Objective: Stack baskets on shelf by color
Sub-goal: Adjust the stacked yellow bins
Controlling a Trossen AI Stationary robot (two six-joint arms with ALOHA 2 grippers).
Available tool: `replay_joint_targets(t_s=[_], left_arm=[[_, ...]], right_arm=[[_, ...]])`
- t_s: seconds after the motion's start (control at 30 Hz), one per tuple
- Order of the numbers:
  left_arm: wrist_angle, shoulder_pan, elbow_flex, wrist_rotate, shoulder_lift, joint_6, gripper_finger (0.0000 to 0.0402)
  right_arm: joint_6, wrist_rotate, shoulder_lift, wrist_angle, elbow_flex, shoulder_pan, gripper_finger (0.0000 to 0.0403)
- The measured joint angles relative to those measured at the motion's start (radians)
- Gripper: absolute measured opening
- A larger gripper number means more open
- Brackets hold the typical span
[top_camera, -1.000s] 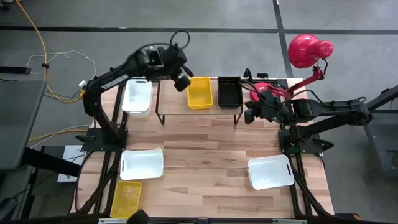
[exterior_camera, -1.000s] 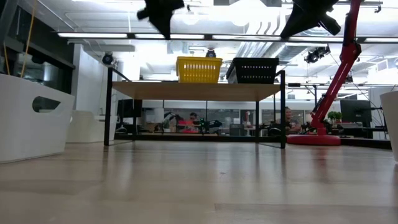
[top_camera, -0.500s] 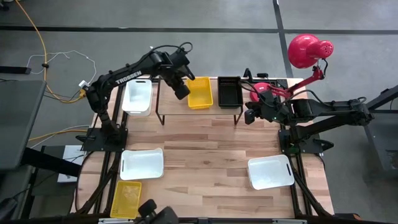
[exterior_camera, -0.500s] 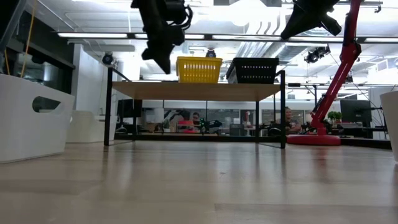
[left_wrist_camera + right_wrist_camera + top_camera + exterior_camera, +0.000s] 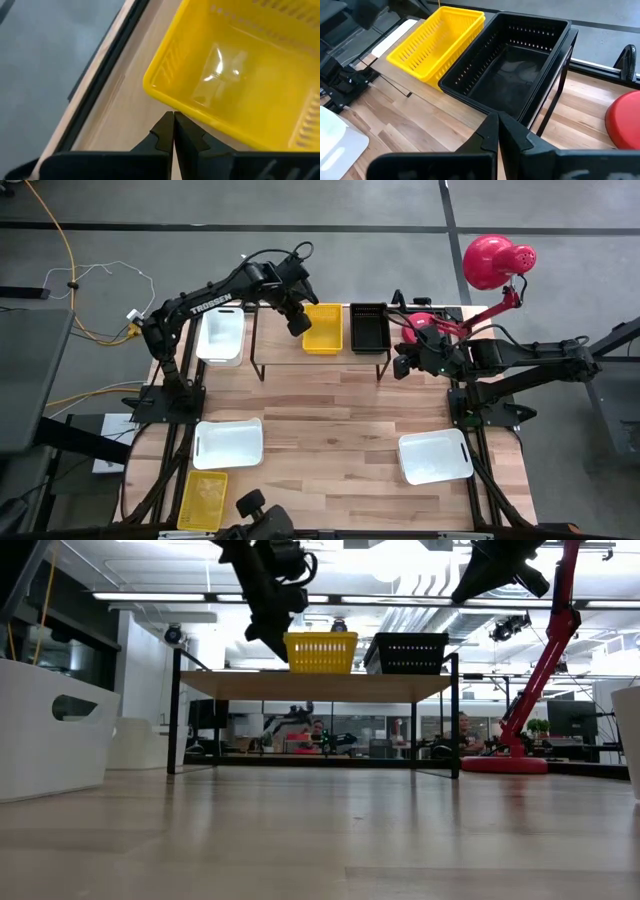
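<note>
A yellow mesh basket (image 5: 322, 330) and a black basket (image 5: 368, 327) stand side by side on the shelf's plank top (image 5: 272, 340), at its middle and right. My left gripper (image 5: 298, 322) is shut, just left of the yellow basket (image 5: 240, 75), its tips level with the basket's wall in the low view (image 5: 272, 637). My right gripper (image 5: 399, 364) is shut and empty, hovering near the shelf's right end, above and in front of the black basket (image 5: 512, 75). My left gripper's shut fingertips (image 5: 173, 120) stand against the outer side of the yellow basket's left long wall (image 5: 165, 102), coming slanting down from the table's left. I cannot tell whether they touch it. The basket rests flat on the shelf.
A white basket (image 5: 220, 335) sits on the table left of the shelf. Another white basket (image 5: 228, 443) and a yellow one (image 5: 203, 500) lie at the near left, a third white one (image 5: 435, 457) at the near right. A red lamp (image 5: 490, 265) stands at the far right.
My left gripper has come down from high above the shelf's left part and moved right toward the yellow basket's left wall. The baskets have stayed in place.
</note>
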Motion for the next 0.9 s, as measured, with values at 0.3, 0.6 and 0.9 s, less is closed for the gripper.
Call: replay_joint_targets(t_s=[0.3, 0.6, 0.9], left_arm=[[0.069, 0.000, 0.003, -0.083, 0.033, 0.000, 0.0000], [0.097, 0.031, 0.039, -0.080, -0.107, -0.021, 0.0000], [0.315, -0.029, -0.071, 0.149, -0.325, -0.055, 0.0000]], right_arm=[[0.003, -0.011, 0.000, 0.001, 0.000, 0.000, 0.0000], [-0.061, -0.098, 0.000, 0.057, 0.000, 0.000, 0.0000], [-0.197, -0.300, 0.078, 0.180, 0.001, 0.000, 0.0000]])
